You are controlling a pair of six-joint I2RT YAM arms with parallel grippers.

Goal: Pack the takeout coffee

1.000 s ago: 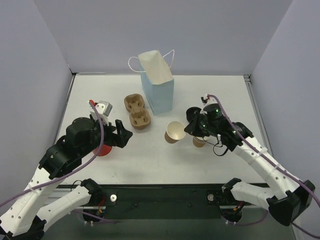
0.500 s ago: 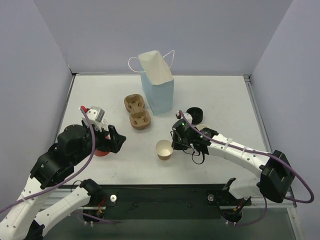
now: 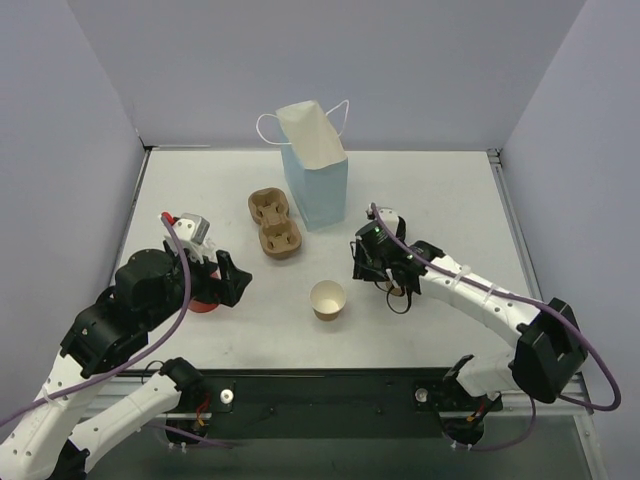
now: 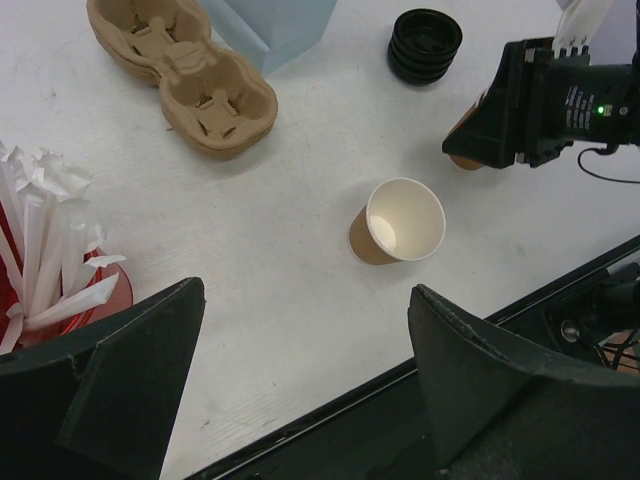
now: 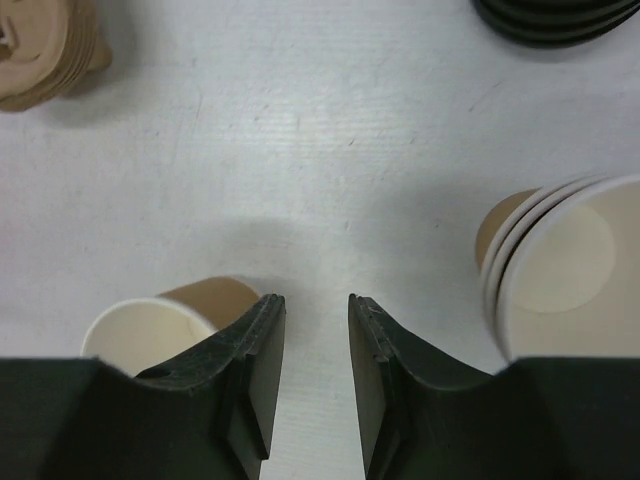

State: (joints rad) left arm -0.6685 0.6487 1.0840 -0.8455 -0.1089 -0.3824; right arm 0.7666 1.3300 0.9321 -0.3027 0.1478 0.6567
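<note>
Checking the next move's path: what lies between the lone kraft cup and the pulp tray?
Nothing; the table between kraft cup and pulp tray is bare, seen in the left wrist view.

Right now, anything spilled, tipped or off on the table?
Nothing spilled or tipped. The kraft cup stands upright on its own, unlidded; the black lids sit stacked apart from it. Only oddity: the blue bag has its top leaning to one side, not standing square.

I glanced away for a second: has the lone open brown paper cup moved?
Yes. Compared with a second ago, the brown cup has shifted farther from the blue bag, toward the near edge of the table and slightly left.
</note>
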